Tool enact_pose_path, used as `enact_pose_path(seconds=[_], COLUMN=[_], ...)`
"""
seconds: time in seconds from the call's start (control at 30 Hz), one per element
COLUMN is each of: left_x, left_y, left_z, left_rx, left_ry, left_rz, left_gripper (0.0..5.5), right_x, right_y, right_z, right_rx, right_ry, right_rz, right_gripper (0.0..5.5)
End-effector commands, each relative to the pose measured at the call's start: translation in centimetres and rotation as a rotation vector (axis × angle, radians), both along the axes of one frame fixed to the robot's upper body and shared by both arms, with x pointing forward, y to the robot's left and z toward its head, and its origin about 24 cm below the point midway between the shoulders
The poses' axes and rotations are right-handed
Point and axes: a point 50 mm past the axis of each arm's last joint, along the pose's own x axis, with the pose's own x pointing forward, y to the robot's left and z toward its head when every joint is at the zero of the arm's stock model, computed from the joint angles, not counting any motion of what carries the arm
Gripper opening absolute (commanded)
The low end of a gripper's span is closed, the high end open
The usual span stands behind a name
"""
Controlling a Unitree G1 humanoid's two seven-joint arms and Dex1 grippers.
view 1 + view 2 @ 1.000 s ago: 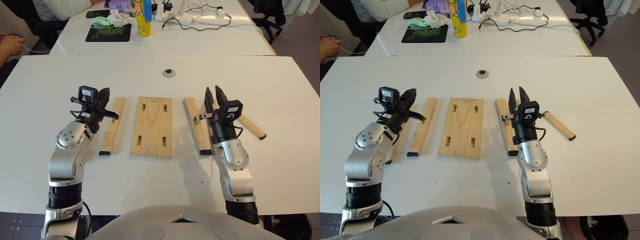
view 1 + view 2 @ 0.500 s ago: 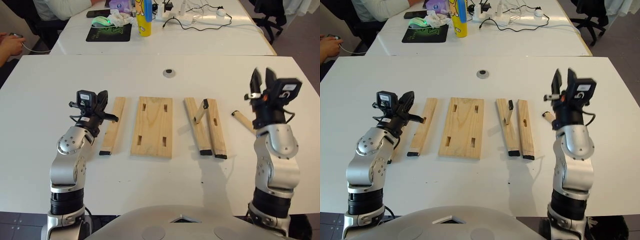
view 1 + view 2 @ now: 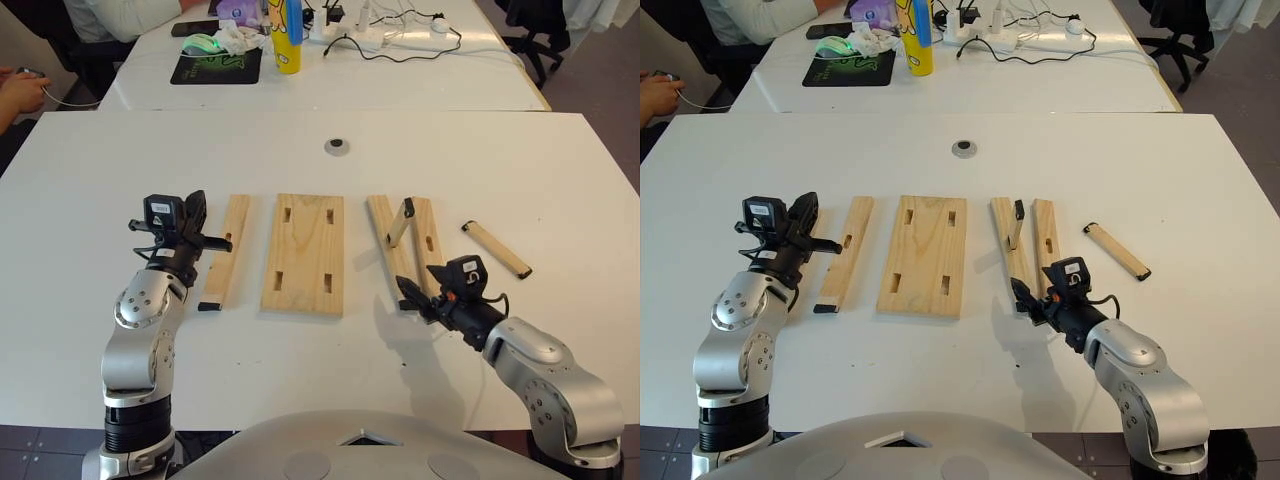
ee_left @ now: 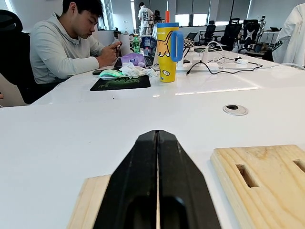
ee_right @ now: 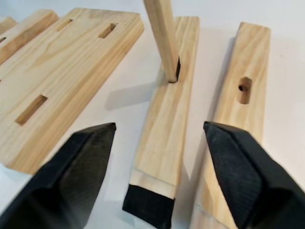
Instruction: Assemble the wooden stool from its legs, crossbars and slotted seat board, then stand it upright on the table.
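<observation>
The slotted seat board (image 3: 305, 253) lies flat mid-table. A leg (image 3: 226, 248) lies to its left, and my left gripper (image 3: 195, 205) hovers shut just left of that leg's far half. The left wrist view has its fingers (image 4: 157, 162) pressed together above the wood. Right of the board lie two legs, one (image 3: 386, 250) with a crossbar (image 3: 402, 222) standing slanted in its hole, the other (image 3: 432, 255) beside it. My right gripper (image 3: 415, 293) is open, low at the near end of the first leg (image 5: 167, 119). A loose crossbar (image 3: 496, 248) lies farther right.
A round grommet (image 3: 338, 147) sits in the table behind the board. The back table carries a yellow cup (image 3: 288, 35), a mouse pad (image 3: 215, 65) and cables. Bare white tabletop (image 3: 560, 180) stretches to the right and along the front edge.
My right arm came off the legs, swung up to the right, then dropped low to the near end of the leg with the crossbar. My left gripper drifted slightly left.
</observation>
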Motion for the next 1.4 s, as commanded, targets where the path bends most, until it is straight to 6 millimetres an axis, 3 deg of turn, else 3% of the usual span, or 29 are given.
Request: enact_pose_path(seconds=[0.03, 0.67, 0.93, 1.07, 1.3, 1.4], left_x=[-0.1, 0.0, -0.1, -0.1, 0.1, 0.3], left_y=[-0.1, -0.4, -0.4, -0.5, -0.5, -0.6], left_z=[-0.1, 0.0, -0.1, 0.0, 0.1, 0.4], left_rx=[0.003, -0.009, -0.013, -0.014, -0.013, -0.026], left_ry=[0.004, -0.004, -0.003, -0.004, -0.010, -0.016], left_rz=[0.001, 0.003, 0.008, 0.008, 0.005, -0.008], left_gripper=[0.00, 0.00, 0.00, 0.00, 0.00, 0.00], right_x=[0.6, 1.6, 1.7, 2.4, 5.0, 5.4], right_y=[0.7, 1.1, 0.9, 1.0, 1.6, 1.9], right_z=[0.3, -2.7, -2.9, -2.0, 2.3, 3.1], right_rx=[-0.068, -0.194, -0.244, -0.223, -0.032, 0.009], right_ry=[-0.012, 0.094, 0.090, 0.022, -0.277, -0.337], right_rz=[0.013, -0.032, -0.015, -0.041, -0.145, -0.124], right_gripper=[3.37, 3.37, 2.18, 2.05, 2.05, 2.05])
